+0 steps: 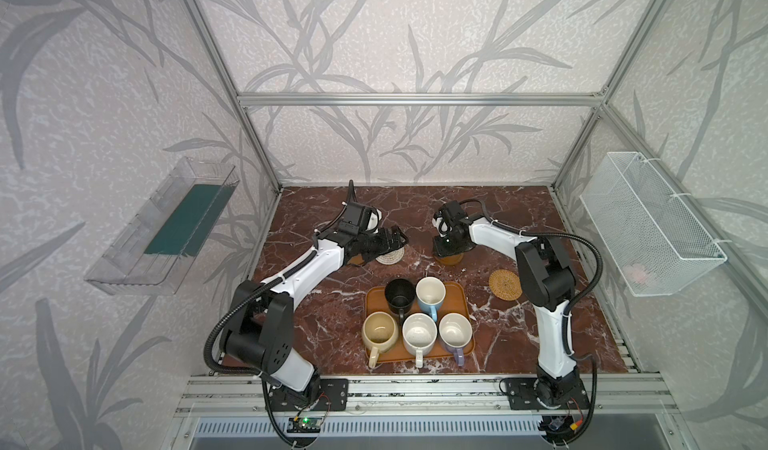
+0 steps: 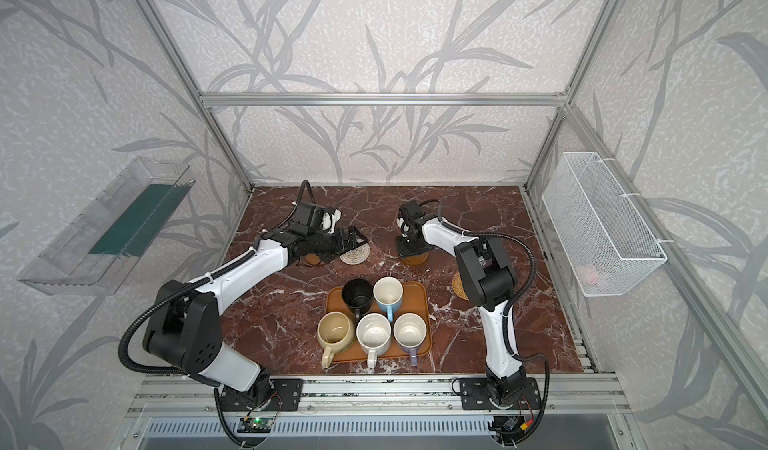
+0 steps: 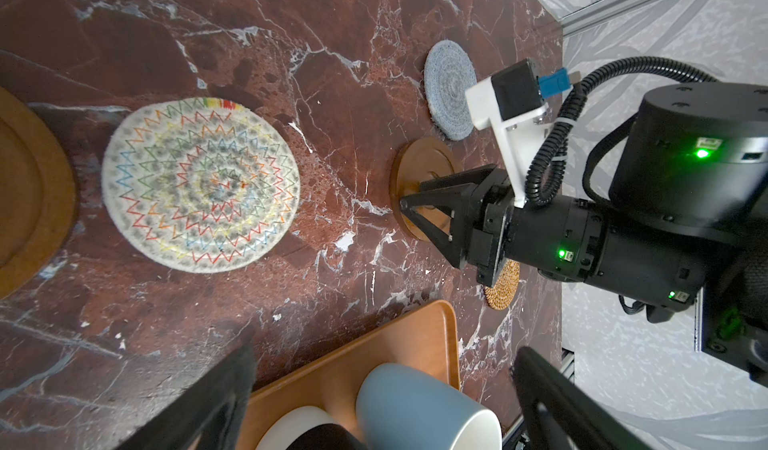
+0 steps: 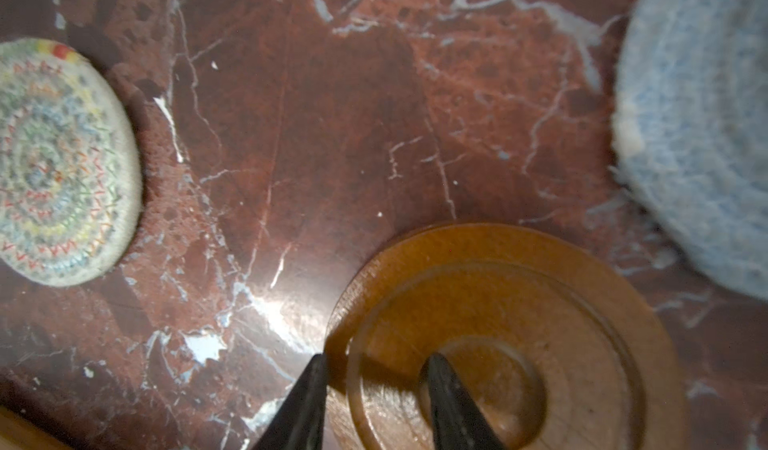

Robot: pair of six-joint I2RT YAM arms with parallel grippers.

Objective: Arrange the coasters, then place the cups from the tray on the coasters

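Five cups stand on the orange-brown tray [image 1: 375, 302]: black [image 1: 400, 296], light blue [image 1: 431, 294], cream-yellow [image 1: 379, 331], speckled white [image 1: 419, 333] and lavender [image 1: 455, 331]. Behind the tray, my right gripper [image 4: 376, 358] points down at a brown coaster [image 4: 519, 323], jaws apart, one finger outside its edge and one on the disc. A grey-blue coaster [image 4: 702, 136] lies just beyond. My left gripper [image 1: 395, 238] hovers wide open and empty over the cream woven coaster [image 1: 390, 256]. A second brown coaster [image 3: 25, 190] lies under that arm. The rattan coaster [image 1: 505, 284] sits right of the tray.
A clear plastic bin [image 1: 162, 227] hangs on the left wall and a white wire basket [image 1: 648, 223] on the right wall. Aluminium posts frame the marble table [image 1: 324, 331], and a rail [image 1: 415, 389] carrying both arm bases runs along the front.
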